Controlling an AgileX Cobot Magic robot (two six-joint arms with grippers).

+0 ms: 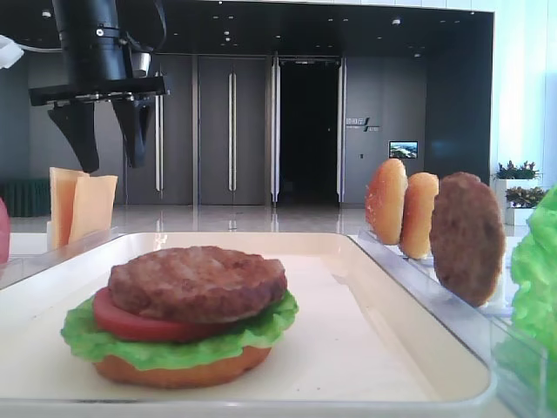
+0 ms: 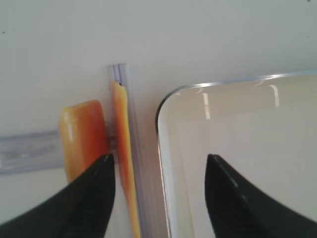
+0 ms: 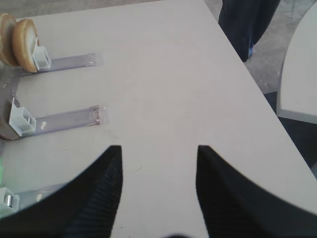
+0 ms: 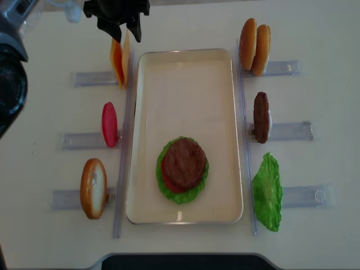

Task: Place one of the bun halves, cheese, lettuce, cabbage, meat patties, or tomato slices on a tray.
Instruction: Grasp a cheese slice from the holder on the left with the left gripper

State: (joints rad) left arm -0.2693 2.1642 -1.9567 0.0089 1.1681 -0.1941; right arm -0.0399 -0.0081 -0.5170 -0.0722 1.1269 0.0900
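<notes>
Left end effector (image 4: pixel 125 31): jaws apart, holding nothing, suspended above the cheese (image 4: pixel 119 61), which stands on edge just beside the tray (image 4: pixel 219 112) at its 11 o'clock corner. Right end effector (image 3: pixel 158 153): jaws apart, holding nothing, above bare worktop (image 3: pixel 163 74)

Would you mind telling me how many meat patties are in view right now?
2: one meat patty tops the stack on the tray; the other patty stands on edge in the middle rack right of it. None looks hidden.
</notes>
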